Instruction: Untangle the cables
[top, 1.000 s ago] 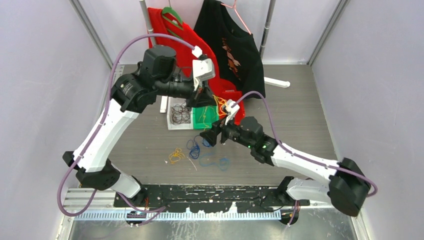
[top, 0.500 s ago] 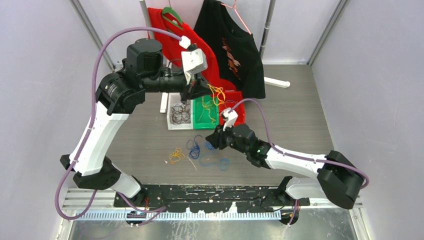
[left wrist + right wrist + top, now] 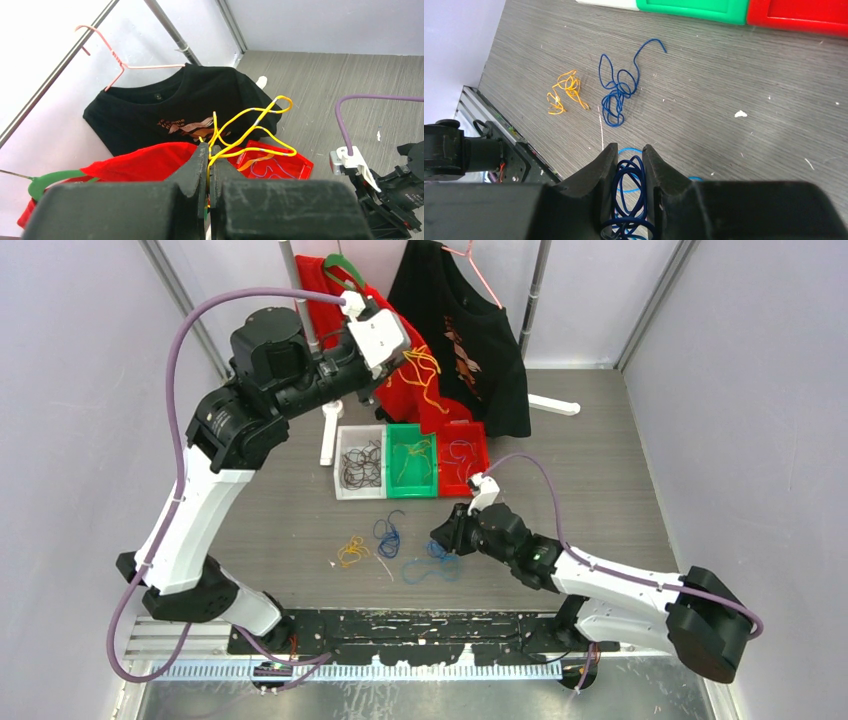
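My left gripper [image 3: 398, 352] is raised high over the bins and shut on a yellow cable [image 3: 426, 368] that dangles in loops below it. In the left wrist view the jaws [image 3: 210, 150] pinch that yellow cable [image 3: 252, 125]. My right gripper [image 3: 446, 538] is low over the table, part open with a dark blue cable [image 3: 629, 182] looped between its fingers [image 3: 604, 165]. An orange cable [image 3: 350, 550], a dark blue cable [image 3: 388, 534] and a light blue cable [image 3: 428, 568] lie loose on the table. The first two also show in the right wrist view as the orange cable [image 3: 565, 92] and the blue cable [image 3: 616, 95].
Three bins stand side by side behind the loose cables: a white bin [image 3: 340, 468] with black cables, a green bin [image 3: 413, 429] with a yellow strand, and a red bin [image 3: 484, 456] with purple strands. A red shirt [image 3: 335, 300] and a black shirt [image 3: 470, 330] hang at the back.
My left gripper has risen and moved back with the yellow cable, lifting it clear of the green bin. My right gripper has moved nearer and lower with the dark blue cable.
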Motion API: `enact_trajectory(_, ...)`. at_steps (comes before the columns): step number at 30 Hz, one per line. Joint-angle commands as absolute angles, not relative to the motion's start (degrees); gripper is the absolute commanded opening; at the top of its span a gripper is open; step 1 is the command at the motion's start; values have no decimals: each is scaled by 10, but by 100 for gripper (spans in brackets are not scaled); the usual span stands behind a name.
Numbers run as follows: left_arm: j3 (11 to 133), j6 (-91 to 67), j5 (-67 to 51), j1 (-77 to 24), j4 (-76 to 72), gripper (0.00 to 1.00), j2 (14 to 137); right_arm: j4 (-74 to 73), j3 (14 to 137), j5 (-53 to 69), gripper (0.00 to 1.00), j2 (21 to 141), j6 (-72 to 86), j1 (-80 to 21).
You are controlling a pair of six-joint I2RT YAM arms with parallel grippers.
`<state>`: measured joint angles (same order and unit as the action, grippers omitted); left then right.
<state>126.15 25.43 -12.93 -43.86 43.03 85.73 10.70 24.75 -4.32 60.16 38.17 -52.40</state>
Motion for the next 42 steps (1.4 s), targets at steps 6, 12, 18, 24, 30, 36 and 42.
enact_trajectory(6, 1110, 246, -107, -439, 367, 0, 805, 72, 238, -82, 36, 529, 414, -527)
enact_trajectory(12, 988, 260, -89, -431, 298, 0, 804, 35, 234, -91, 39, 493, 425, -527)
enact_trajectory(18, 931, 264, -115, -394, 220, 0, 855, 6, 230, -97, 42, 468, 433, -527)
enact_trajectory(24, 911, 266, -148, -356, 161, 0, 922, -13, 217, -120, 45, 422, 438, -527)
enact_trajectory(30, 912, 238, -158, -345, 121, 0, 994, -18, 201, -131, 45, 388, 454, -527)
enact_trajectory(36, 929, 182, -156, -339, 120, 0, 1062, -23, 197, -136, 45, 371, 457, -527)
enact_trajectory(42, 931, 163, -112, -319, 164, 0, 1106, -30, 205, -136, 45, 368, 452, -527)
